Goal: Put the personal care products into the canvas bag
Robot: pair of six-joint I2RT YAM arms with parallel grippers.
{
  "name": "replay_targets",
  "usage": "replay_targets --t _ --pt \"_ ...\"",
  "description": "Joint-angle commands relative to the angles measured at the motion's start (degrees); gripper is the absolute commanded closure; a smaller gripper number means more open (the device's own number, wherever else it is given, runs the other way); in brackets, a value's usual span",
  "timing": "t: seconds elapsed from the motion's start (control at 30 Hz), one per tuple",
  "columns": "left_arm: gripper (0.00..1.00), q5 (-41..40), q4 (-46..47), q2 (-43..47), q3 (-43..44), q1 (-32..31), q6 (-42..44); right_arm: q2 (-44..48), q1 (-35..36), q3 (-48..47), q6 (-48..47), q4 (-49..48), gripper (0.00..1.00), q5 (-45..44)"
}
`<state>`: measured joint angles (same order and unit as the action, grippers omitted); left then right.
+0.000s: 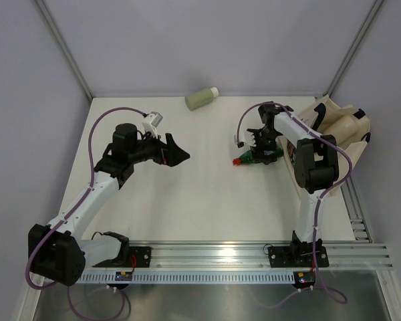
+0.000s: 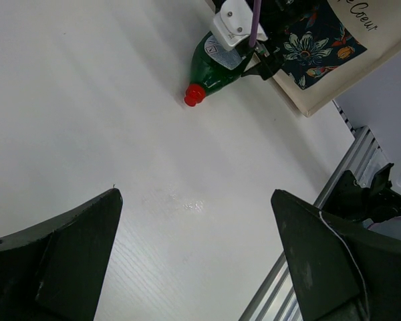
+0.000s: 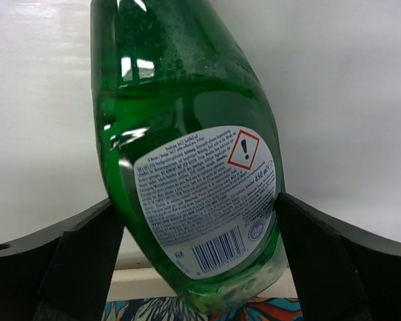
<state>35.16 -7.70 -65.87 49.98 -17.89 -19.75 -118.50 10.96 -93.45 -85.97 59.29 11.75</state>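
Note:
A green bottle (image 1: 249, 160) with a red cap (image 2: 194, 95) lies on the white table beside the canvas bag (image 1: 337, 124). My right gripper (image 1: 264, 148) is open, its fingers on either side of the green bottle's (image 3: 187, 134) lower body, close against it. The bag's printed floral panel (image 3: 187, 311) shows just under the bottle's base. A pale sage-green bottle (image 1: 201, 98) lies at the back wall. My left gripper (image 1: 178, 153) hangs open over bare table to the left, nothing between its fingers (image 2: 67, 254). The other products are out of view.
The bag (image 2: 334, 60) lies against the right side of the enclosure. Grey walls close the back and sides. A metal rail (image 1: 254, 254) runs along the near edge, carrying both arm bases.

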Motion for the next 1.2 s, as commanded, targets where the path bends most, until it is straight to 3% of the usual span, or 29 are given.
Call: replay_targets --t 0.0,0.27,0.4,0.5,0.53,0.57,0.67,0.83,0.97,1.1,1.17 --pt "0.01 0.44 3.31 -0.14 -0.67 0.31 -0.73 -2.52 2.13 1.25 0.01 -3.82 0.01 -3.05" --pt "0.01 1.32 7.27 -0.31 -2.78 0.31 -4.16 -4.46 3.01 -1.91 5.55 -2.16 0.03 -4.36" --pt "0.01 1.93 9.11 -1.37 -2.52 0.31 -5.04 -7.09 4.06 -5.24 10.02 0.03 0.12 -6.03" --pt "0.01 2.11 8.94 -1.63 -1.90 0.31 -5.13 -9.81 4.33 -10.16 16.17 4.76 0.33 -5.08" --pt "0.01 2.11 8.94 -1.55 -1.73 0.31 -5.13 -10.43 4.33 -13.31 19.67 6.18 0.46 -4.20" --pt "0.01 2.11 8.94 -1.55 -1.81 0.31 -5.04 -11.05 4.24 -14.90 21.01 8.02 0.50 -1.49" --pt "0.01 2.02 8.85 -1.11 -2.34 0.31 -5.13 -13.42 3.81 -19.92 25.85 14.70 0.60 5.36" --pt "0.01 2.02 9.72 -1.02 -3.48 0.31 -5.83 -15.62 2.23 -24.94 32.53 22.10 0.66 14.96" --pt "0.01 2.55 10.34 -1.98 -3.57 0.31 -6.27 -15.98 2.13 -23.10 38.94 19.65 0.74 16.55" --pt "0.01 2.81 10.34 -2.42 -3.22 0.22 -6.27 -12.99 2.31 -18.36 47.02 12.27 1.00 16.55" --pt "0.01 2.72 10.43 -2.60 -3.13 0.31 -6.27 -11.94 2.31 -16.51 47.83 11.82 1.00 19.26"
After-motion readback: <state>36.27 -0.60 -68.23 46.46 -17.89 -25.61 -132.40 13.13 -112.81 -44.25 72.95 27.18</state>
